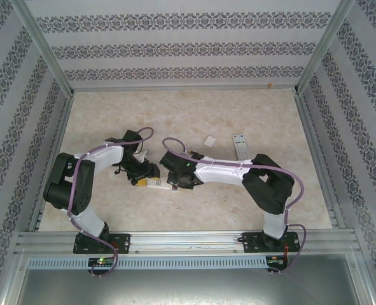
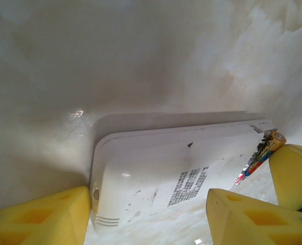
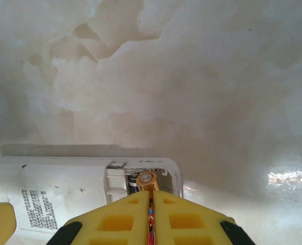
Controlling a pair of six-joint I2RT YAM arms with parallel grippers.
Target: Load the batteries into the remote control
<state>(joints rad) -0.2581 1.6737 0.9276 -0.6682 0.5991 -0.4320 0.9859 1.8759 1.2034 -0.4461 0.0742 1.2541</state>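
The white remote control (image 1: 157,185) lies back up on the table with its battery bay open at the right end. My left gripper (image 1: 143,175) straddles its left end; in the left wrist view the remote control (image 2: 166,158) sits between the yellow fingers (image 2: 43,219), one pressed on its end, the other on its near side. My right gripper (image 3: 151,191) is shut on a battery (image 3: 146,178) with an orange tip, which pokes into the open bay of the remote control (image 3: 64,189). A second, dark battery (image 3: 133,185) lies in the bay beside it. The held battery (image 2: 265,148) also shows from the left wrist.
A shorter white remote (image 1: 240,146) lies behind the right arm, with a small white flat piece (image 1: 210,140) to its left. Patterned walls and aluminium rails enclose the marbled table (image 1: 194,114).
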